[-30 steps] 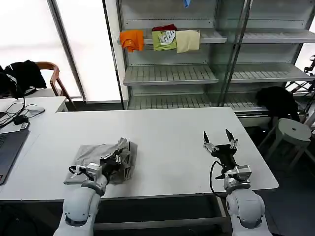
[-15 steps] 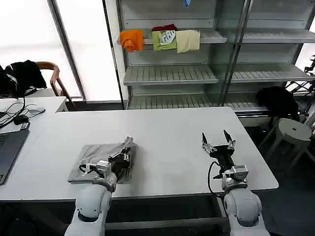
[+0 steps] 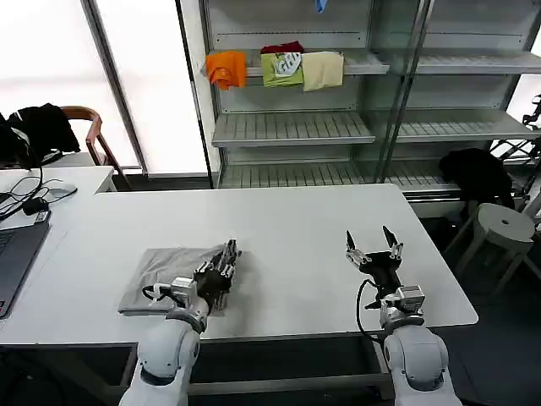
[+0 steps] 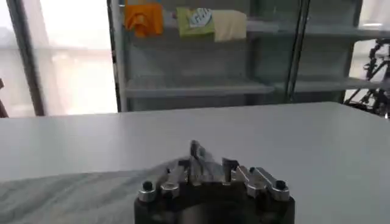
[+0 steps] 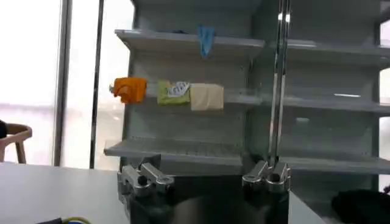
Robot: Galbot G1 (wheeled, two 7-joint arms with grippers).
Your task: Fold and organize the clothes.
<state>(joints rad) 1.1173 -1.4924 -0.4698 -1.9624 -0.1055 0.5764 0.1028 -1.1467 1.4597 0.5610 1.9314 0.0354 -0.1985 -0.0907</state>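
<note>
— Where are you working right now?

— My left gripper [image 3: 226,256] is low over the right edge of the grey shirt [image 3: 165,269], which lies folded flat on the white table [image 3: 296,228], just behind and to the left of my fingertips. The jaws are drawn together, with no cloth between them that I can make out.

— And the other arm?

— My right gripper [image 3: 372,245] waits well off to the side, jaws spread, nothing in them.

— How would you finish the fold cleanly?

— I judge: stay low, press along the crease lightly, and lift straight off so the layers don't drag.
</note>
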